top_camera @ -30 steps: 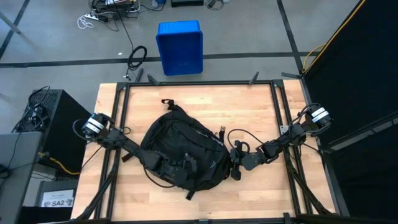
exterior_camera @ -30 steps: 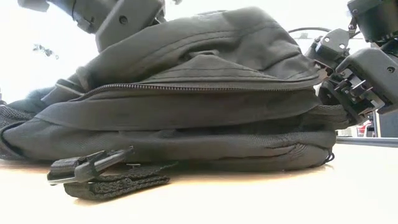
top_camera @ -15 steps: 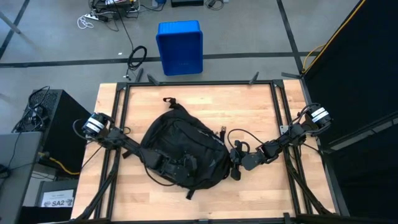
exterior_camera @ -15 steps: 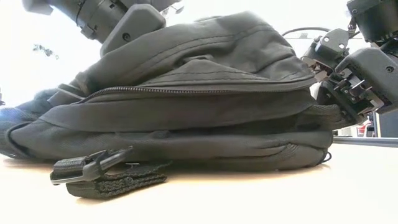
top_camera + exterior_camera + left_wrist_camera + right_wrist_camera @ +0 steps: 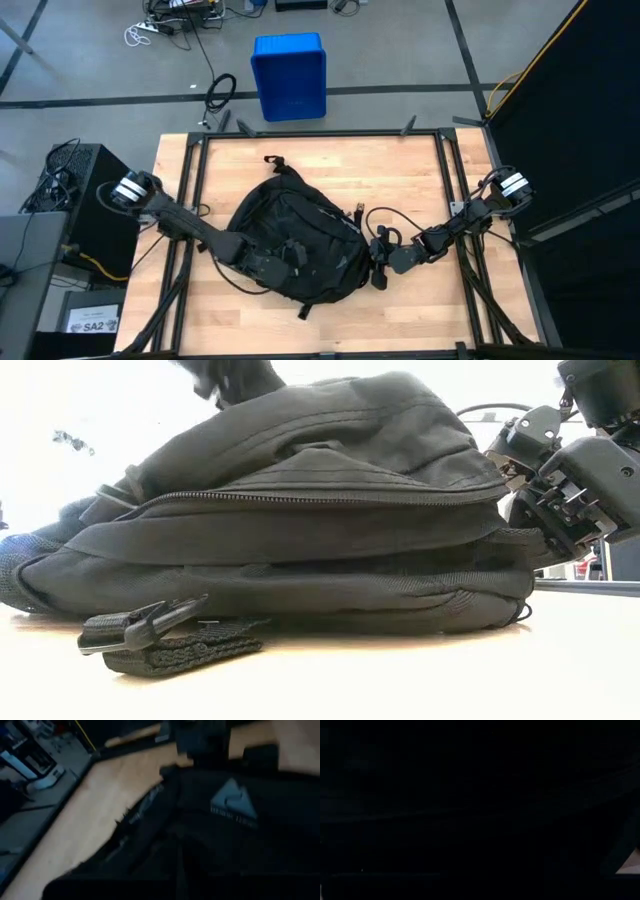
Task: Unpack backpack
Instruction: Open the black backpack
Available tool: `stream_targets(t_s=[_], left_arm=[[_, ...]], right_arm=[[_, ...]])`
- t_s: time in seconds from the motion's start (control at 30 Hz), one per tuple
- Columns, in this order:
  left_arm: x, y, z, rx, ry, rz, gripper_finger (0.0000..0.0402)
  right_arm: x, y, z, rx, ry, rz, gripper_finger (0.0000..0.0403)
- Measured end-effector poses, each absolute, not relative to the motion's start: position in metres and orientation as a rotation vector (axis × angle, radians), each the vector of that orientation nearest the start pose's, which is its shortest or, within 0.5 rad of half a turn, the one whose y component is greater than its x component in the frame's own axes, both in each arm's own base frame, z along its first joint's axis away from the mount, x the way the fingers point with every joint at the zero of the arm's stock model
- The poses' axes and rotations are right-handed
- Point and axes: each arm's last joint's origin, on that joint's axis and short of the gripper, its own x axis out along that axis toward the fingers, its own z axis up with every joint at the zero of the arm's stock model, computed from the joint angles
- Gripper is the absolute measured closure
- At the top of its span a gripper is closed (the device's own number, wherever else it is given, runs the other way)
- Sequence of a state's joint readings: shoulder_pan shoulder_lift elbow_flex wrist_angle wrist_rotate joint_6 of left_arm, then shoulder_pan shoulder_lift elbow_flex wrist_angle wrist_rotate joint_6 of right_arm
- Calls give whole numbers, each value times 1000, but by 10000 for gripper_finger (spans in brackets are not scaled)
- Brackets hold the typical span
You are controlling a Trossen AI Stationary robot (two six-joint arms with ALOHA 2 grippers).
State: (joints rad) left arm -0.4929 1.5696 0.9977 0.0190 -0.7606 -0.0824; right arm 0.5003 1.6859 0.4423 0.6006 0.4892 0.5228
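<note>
The black backpack (image 5: 300,240) lies flat on the wooden table (image 5: 420,170), and its pale triangular logo (image 5: 234,802) shows in the left wrist view. A strap with a buckle (image 5: 140,632) trails onto the tabletop at its near side. My left gripper (image 5: 283,262) is above the backpack's near left part, shut; its fingers do not show in its own wrist view. My right gripper (image 5: 380,262) is at the backpack's right side, and its wrist view shows only black. My left gripper hovers over the backpack's near left part; I cannot tell whether it touches or holds anything there. My right gripper meets the backpack's right side (image 5: 520,525), coming from the table's right and slanting down. Its own body hides the place of contact. The backpack rests on the table.
A blue plastic bin (image 5: 289,75) stands on the floor beyond the far edge. Black frame rails (image 5: 320,133) run along the table's edges. A dark cable (image 5: 395,213) loops near the right arm. Bare wood shows at the far side and the near corners.
My left gripper has risen, almost leaving the top of the low view. The right arm and the backpack's right end have kept still.
</note>
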Motion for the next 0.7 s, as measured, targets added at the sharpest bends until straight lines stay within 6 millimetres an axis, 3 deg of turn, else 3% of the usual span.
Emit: stream_targets(t_s=[0.17,0.33,0.57,0.7], left_arm=[[300,-153,257,154,344,58,402],[305,-177,252,162,271,-166,383],[313,-210,236,268,301,-218,293],[318,-215,221,371,394,-73,229]], right_arm=[[235,113,97,203,549,-136,314],[235,113,97,203,548,-135,315],[235,113,97,204,548,-135,312],[235,113,97,205,547,-135,312]])
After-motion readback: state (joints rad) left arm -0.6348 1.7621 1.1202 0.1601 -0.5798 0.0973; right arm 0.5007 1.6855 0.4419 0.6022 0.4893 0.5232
